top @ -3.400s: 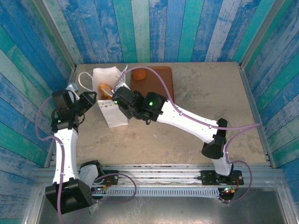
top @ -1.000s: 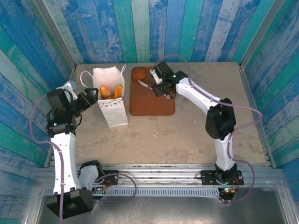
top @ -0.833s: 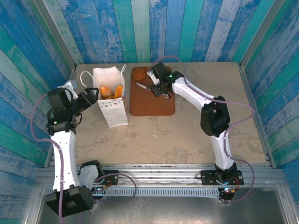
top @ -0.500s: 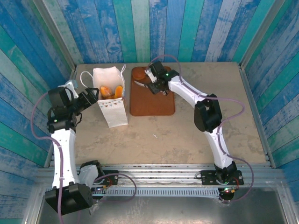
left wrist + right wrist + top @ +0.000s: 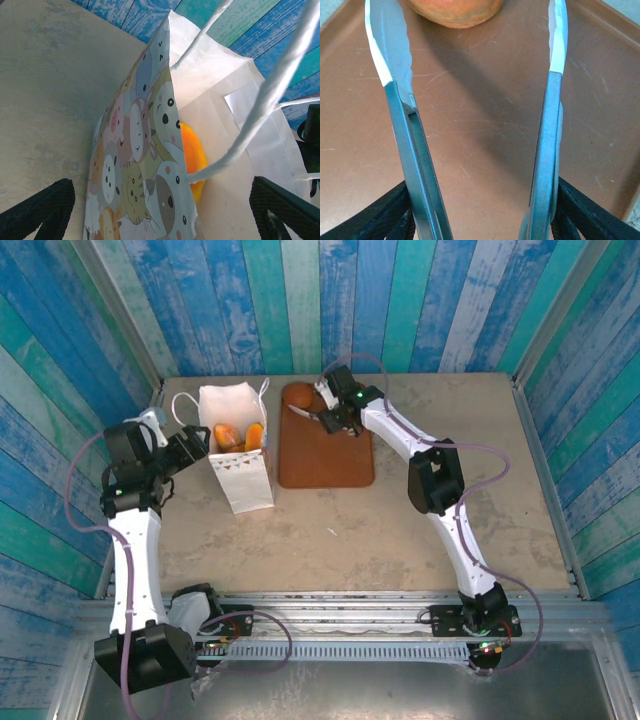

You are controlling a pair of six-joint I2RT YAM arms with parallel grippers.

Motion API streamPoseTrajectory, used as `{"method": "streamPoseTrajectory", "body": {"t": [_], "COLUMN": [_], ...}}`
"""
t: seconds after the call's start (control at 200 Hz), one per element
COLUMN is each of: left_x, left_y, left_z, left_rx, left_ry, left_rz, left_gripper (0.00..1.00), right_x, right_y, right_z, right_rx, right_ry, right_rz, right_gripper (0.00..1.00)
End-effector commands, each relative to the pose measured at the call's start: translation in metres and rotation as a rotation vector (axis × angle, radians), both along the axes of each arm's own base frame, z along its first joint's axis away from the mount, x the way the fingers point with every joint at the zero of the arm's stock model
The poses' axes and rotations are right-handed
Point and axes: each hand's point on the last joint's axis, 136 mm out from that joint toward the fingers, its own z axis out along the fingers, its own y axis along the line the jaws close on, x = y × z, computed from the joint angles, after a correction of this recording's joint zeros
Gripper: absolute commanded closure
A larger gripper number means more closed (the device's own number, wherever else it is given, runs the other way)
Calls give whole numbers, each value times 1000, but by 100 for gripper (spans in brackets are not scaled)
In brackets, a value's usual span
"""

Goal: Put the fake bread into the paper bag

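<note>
The white paper bag [image 5: 245,485] stands upright at the back left with two golden pieces of fake bread [image 5: 228,433] inside. One more orange-brown roll [image 5: 297,398] lies at the far left corner of the brown board [image 5: 325,455]. My right gripper [image 5: 338,412] holds metal tongs [image 5: 402,115], whose arms stand spread just short of that roll [image 5: 457,10]. My left gripper [image 5: 195,447] is open, its fingers astride the bag's left wall [image 5: 145,165], with yellow bread [image 5: 192,155] showing inside.
Blue and green plank walls close in the table [image 5: 450,490] on three sides. The bag's white loop handles [image 5: 260,110] hang across the left wrist view. The board lies right beside the bag.
My right gripper has left the bag's mouth and swung with the tongs to the board's far left end. The tong arms have spread wider. The left arm has hardly moved.
</note>
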Motion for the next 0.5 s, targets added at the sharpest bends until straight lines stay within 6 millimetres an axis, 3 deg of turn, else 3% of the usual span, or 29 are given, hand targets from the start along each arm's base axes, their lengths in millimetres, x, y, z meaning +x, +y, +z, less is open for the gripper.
{"method": "streamPoseTrajectory", "body": {"t": [0.0, 0.491], "left_x": [3, 2], "left_y": [4, 7], "left_z": [8, 9], "left_rx": [32, 48], "left_ry": [-19, -17], "left_rz": [3, 14], "left_gripper": [6, 6], "right_x": [4, 13], "right_y": [13, 23], "right_z": [7, -8], "right_rx": [40, 36], "right_ry": [-23, -31], "right_rz": [39, 48], "right_gripper": [33, 32]}}
